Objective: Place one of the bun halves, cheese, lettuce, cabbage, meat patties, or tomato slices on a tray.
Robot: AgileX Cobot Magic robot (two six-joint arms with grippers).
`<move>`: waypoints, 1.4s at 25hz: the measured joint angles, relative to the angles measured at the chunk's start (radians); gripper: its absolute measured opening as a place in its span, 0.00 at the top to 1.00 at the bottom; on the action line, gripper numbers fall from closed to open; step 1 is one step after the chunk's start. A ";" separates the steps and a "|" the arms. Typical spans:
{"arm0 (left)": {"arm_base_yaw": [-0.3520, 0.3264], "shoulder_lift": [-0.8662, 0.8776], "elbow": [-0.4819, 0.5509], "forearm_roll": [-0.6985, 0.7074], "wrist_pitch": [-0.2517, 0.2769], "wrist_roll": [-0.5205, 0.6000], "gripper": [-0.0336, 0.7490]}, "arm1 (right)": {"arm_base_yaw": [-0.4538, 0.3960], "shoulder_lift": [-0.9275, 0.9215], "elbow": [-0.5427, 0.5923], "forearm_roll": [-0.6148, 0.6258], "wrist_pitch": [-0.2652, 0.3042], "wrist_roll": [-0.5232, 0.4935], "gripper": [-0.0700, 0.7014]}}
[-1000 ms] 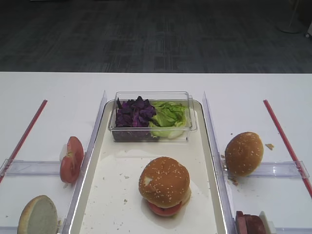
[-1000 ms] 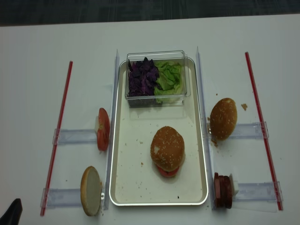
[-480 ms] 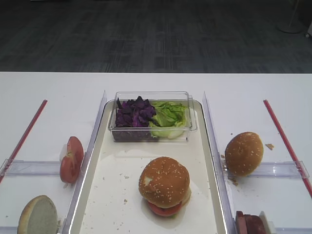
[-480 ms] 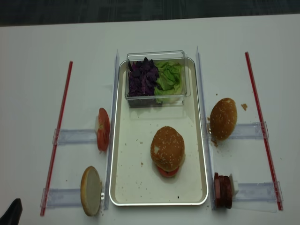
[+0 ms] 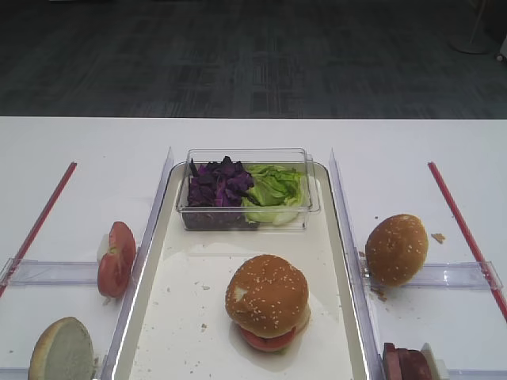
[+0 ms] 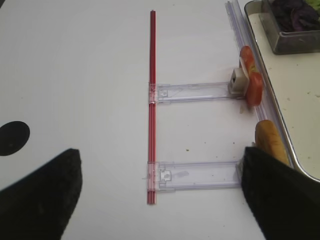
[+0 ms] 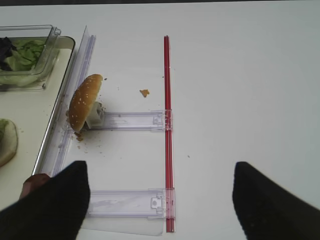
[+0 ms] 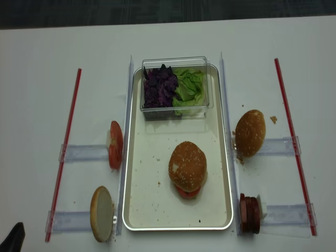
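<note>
Right gripper (image 7: 160, 200): dark fingers spread wide, nothing between, above white table (image 7: 240, 75). Left gripper (image 6: 160, 195): fingers wide apart, apparently empty; tips in frame. Sesame-seeded golden-brown bun top with pale rim patch (image 8: 187, 165) rests on red tomato slice (image 8: 186, 192) on cream-white silver-rimmed tray (image 8: 152, 210).

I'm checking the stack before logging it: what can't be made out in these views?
- Under the bun top: only a red edge and a pale bun edge show; other layers hidden by the bun, both high views.
- Meat patties: cut off by the bottom edge, first high view.
- Cabbage: cropped by the top edge, left wrist view.
- Tray: mostly outside the right wrist view.
</note>
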 joint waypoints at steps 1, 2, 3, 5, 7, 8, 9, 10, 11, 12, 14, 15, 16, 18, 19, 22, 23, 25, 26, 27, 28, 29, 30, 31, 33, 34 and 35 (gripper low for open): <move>0.000 0.000 0.000 0.000 0.000 0.000 0.19 | 0.000 0.000 0.000 0.000 0.000 0.000 0.13; 0.000 0.000 0.000 0.000 0.000 0.000 0.19 | 0.000 0.000 0.000 0.000 0.000 0.000 0.13; 0.000 0.000 0.000 0.000 0.000 0.000 0.19 | 0.000 0.000 0.000 0.000 0.000 0.000 0.13; 0.000 0.000 0.000 0.000 0.000 0.000 0.19 | 0.000 0.000 0.000 0.000 0.000 0.000 0.13; 0.000 0.000 0.000 0.000 0.000 0.000 0.19 | 0.000 0.000 0.000 0.000 0.000 0.000 0.13; 0.000 0.000 0.000 0.000 0.000 0.000 0.19 | 0.000 0.000 0.000 0.000 0.000 0.000 0.13; 0.000 0.000 0.000 0.000 0.000 0.000 0.19 | 0.000 0.000 0.000 0.000 0.000 0.000 0.13; 0.000 0.000 0.000 0.000 0.000 0.000 0.19 | 0.000 0.000 0.000 0.000 0.000 0.000 0.13; 0.000 0.000 0.000 0.000 0.000 0.000 0.19 | 0.000 0.000 0.000 0.000 0.000 0.000 0.13; 0.000 0.000 0.000 0.000 0.000 0.000 0.19 | 0.000 0.000 0.000 0.000 0.000 0.000 0.13; 0.000 0.000 0.000 0.000 0.000 0.000 0.19 | 0.000 0.000 0.000 0.000 0.000 0.000 0.13; 0.000 0.000 0.000 0.000 0.000 0.000 0.19 | 0.000 0.000 0.000 0.000 0.000 0.000 0.13; 0.000 0.000 0.000 0.000 0.000 0.000 0.19 | 0.000 0.000 0.000 0.000 0.000 0.000 0.13; 0.000 0.000 0.000 0.000 0.000 0.000 0.19 | 0.000 0.000 0.000 0.000 0.000 0.000 0.13; 0.000 0.000 0.000 0.000 0.000 0.000 0.19 | 0.000 0.000 0.000 0.000 0.000 0.000 0.13; 0.000 0.000 0.000 0.000 0.000 0.000 0.19 | 0.000 0.000 0.000 0.000 0.000 0.000 0.13; 0.000 0.000 0.000 0.000 0.000 0.000 0.19 | 0.000 0.000 0.000 0.000 0.000 0.000 0.13; 0.000 0.000 0.000 0.000 0.000 0.000 0.19 | 0.000 0.000 0.000 0.000 0.000 0.000 0.14; 0.000 0.000 0.000 0.000 0.000 0.000 0.19 | 0.000 0.000 0.000 0.000 0.000 0.000 0.15; 0.000 0.000 0.000 0.000 0.000 0.000 0.19 | 0.000 0.000 0.000 0.000 0.000 0.000 0.16; 0.000 0.000 0.000 0.000 0.000 0.000 0.19 | 0.000 0.000 0.000 0.000 0.000 0.000 0.17; 0.000 0.000 0.000 0.000 0.000 0.000 0.19 | 0.000 0.000 0.000 0.000 0.000 0.000 0.18; 0.000 0.000 0.000 0.000 0.000 0.000 0.19 | 0.000 0.000 0.000 0.000 0.000 0.000 0.19; 0.000 0.000 0.000 0.000 0.000 0.000 0.19 | 0.000 0.000 0.000 0.000 0.000 0.000 0.20; 0.000 0.000 0.000 0.000 0.000 0.000 0.19 | 0.000 0.000 0.000 0.000 0.000 0.000 0.22; 0.000 0.000 0.000 0.000 0.000 0.000 0.19 | 0.000 0.000 0.000 0.000 0.000 0.000 0.23; 0.000 0.000 0.000 0.000 0.000 0.000 0.19 | 0.000 0.000 0.000 0.000 0.000 0.000 0.24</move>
